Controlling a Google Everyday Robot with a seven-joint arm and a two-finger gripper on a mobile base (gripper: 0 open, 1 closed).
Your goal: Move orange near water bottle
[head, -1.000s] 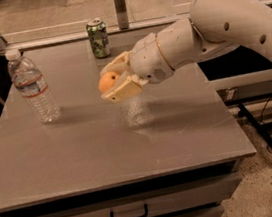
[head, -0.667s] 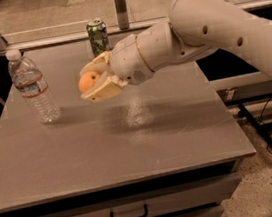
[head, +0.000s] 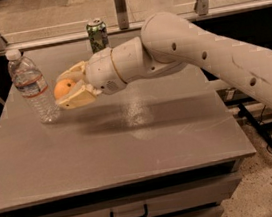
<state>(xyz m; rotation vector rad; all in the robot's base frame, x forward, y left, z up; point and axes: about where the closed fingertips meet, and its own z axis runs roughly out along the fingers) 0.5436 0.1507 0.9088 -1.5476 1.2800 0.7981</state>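
Note:
The orange (head: 64, 87) is a small round fruit between the cream fingers of my gripper (head: 68, 87), above the grey table. The gripper is opening around it, one finger above and one below. The water bottle (head: 33, 88) is clear plastic with a white cap and a white-red-blue label; it stands upright at the table's left side. The orange hangs just to the right of the bottle, close beside it, at about the height of its label. My white arm reaches in from the right.
A green soda can (head: 97, 34) stands at the table's (head: 130, 141) back edge, behind the arm. A drawer with a black handle (head: 129, 215) is under the tabletop. Metal railing posts run behind the table. A black stand leg sits on the floor at right.
My gripper has carried the orange to the left across the table, from near the middle to just beside the water bottle. The bottle and can have not moved.

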